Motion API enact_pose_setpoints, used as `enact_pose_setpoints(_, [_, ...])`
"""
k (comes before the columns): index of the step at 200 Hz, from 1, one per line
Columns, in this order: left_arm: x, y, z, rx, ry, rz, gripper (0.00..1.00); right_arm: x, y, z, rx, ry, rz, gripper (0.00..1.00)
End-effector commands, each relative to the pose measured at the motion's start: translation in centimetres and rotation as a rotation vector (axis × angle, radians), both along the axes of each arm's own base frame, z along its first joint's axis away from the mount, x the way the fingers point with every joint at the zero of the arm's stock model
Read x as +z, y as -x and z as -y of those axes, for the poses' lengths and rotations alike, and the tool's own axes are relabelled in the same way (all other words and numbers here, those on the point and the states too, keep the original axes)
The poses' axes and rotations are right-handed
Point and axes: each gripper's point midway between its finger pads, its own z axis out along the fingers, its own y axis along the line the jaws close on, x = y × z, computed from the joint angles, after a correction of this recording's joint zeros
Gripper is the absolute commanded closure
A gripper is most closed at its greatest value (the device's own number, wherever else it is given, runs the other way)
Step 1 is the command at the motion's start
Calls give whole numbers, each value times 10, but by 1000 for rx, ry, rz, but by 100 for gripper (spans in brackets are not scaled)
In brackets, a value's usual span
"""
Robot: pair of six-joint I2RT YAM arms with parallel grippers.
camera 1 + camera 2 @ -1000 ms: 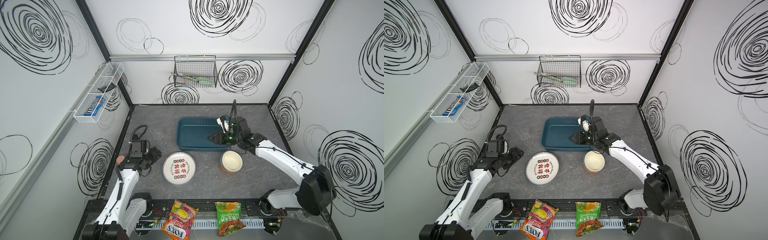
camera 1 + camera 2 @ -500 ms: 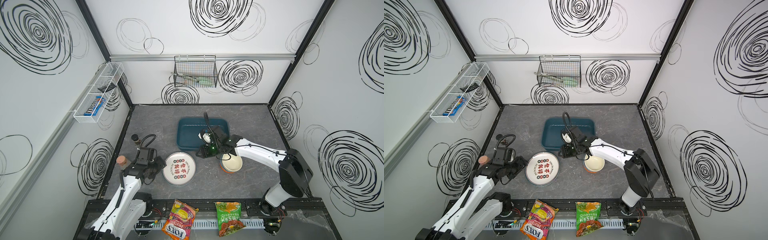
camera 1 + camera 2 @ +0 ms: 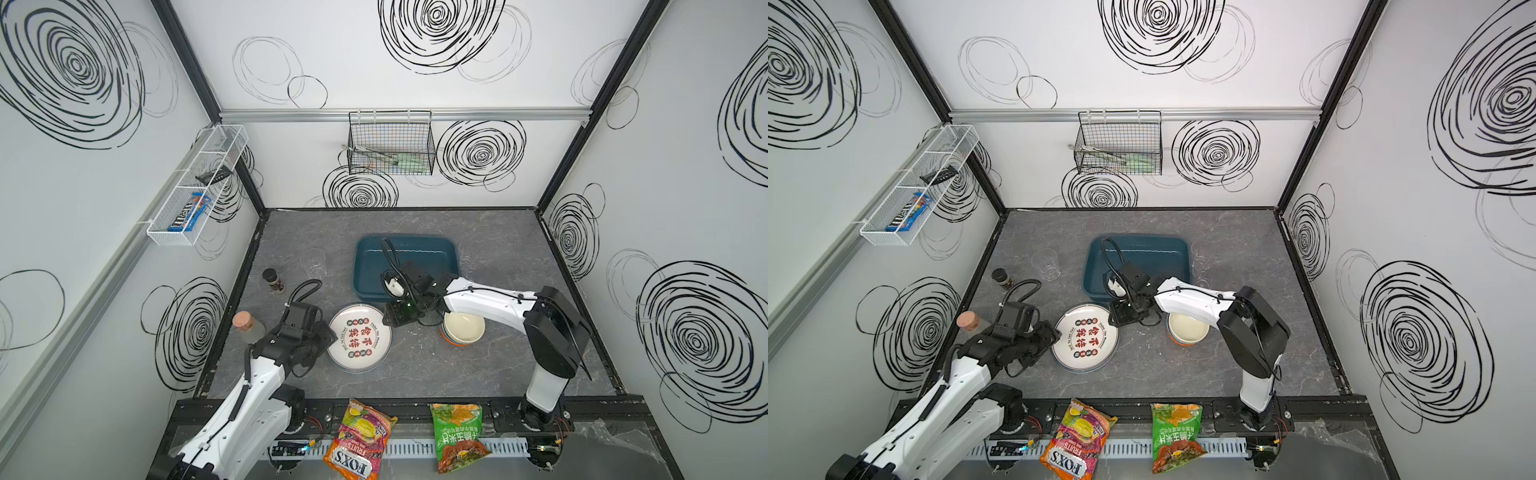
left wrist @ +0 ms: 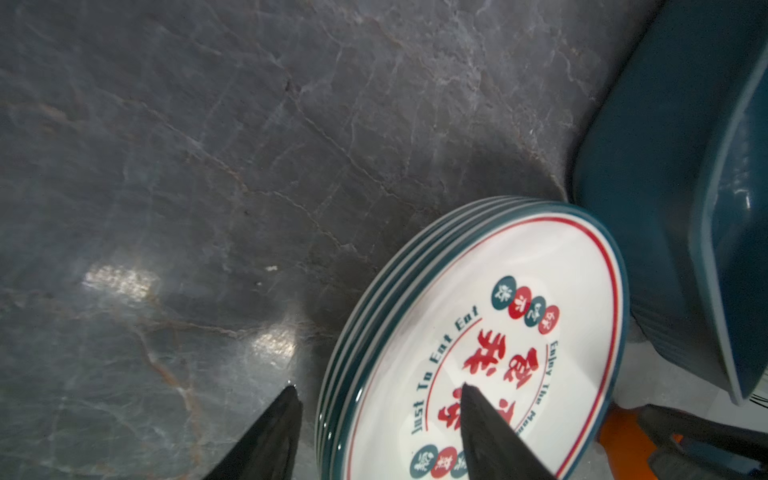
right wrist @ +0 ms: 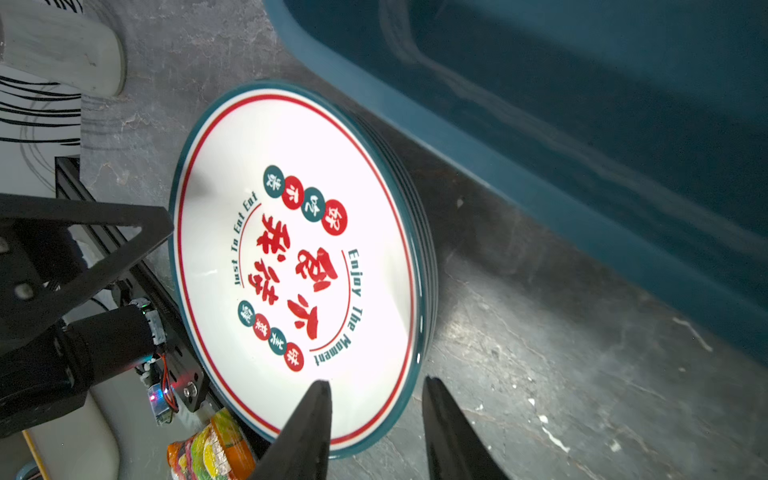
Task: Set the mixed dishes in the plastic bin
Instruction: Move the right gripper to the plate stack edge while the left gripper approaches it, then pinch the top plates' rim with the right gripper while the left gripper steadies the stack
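White arms (image 3: 486,296), black joints (image 3: 555,332), tapered black fingers (image 4: 490,436)

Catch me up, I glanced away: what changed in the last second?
The right gripper swung from over the bin to the right rim of the plates. The left gripper moved in from the left to their left rim. Both are open, holding nothing. Plates, bowls and bin stayed put.

Both arms' fingers (image 4: 490,432) reached plates (image 4: 519,257), perhaps touching

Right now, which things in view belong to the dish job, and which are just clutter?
Job: plate stack, stacked bowls, clear cup, teal bin.
Clutter: spice jar, cork-topped jar, FOX'S bag, green snack bag, wire basket.
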Motion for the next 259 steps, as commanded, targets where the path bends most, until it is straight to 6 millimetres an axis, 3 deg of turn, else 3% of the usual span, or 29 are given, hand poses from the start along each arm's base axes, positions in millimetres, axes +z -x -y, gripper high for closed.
enact_pose_setpoints(1, [-3, 0, -3, 27, -10, 2, 34, 0, -4, -2, 4, 25, 16, 57])
enact_pose_setpoints(147, [-8, 3, 0, 33, 10, 4, 33, -12, -1, -16, 26, 32, -7, 55])
enact_pose_setpoints(259, [-9, 4, 0, 31, 13, 2, 34, -15, 1, -21, 37, 27, -19, 62])
